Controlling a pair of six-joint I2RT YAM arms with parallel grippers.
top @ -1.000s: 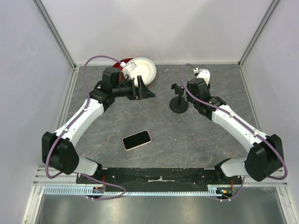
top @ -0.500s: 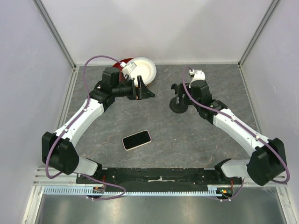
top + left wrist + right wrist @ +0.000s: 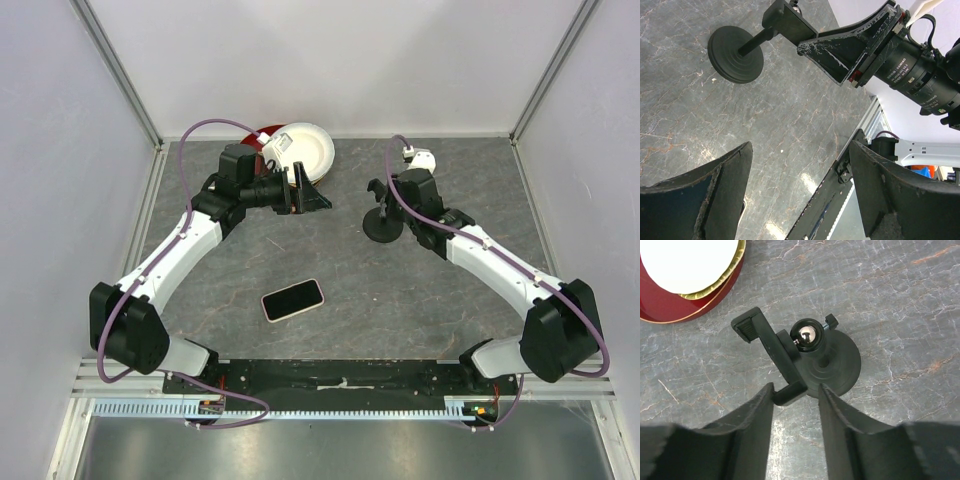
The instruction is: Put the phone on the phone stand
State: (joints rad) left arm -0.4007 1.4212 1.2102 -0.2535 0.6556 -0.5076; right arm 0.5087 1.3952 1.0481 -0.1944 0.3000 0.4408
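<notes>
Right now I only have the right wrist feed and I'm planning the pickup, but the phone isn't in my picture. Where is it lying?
Observer: The phone lies flat, screen up, on the table near the arm bases, apart from both grippers.
Operator: Could the left arm fetch it?
Observer: Probably. The left gripper is open and empty, hovering at the far side beside the plates.
Operator: How far from the phone is the stand that I see?
Observer: The phone stand stands upright further back and to the right of the phone, well apart from it, with your right gripper at its bracket.
</notes>
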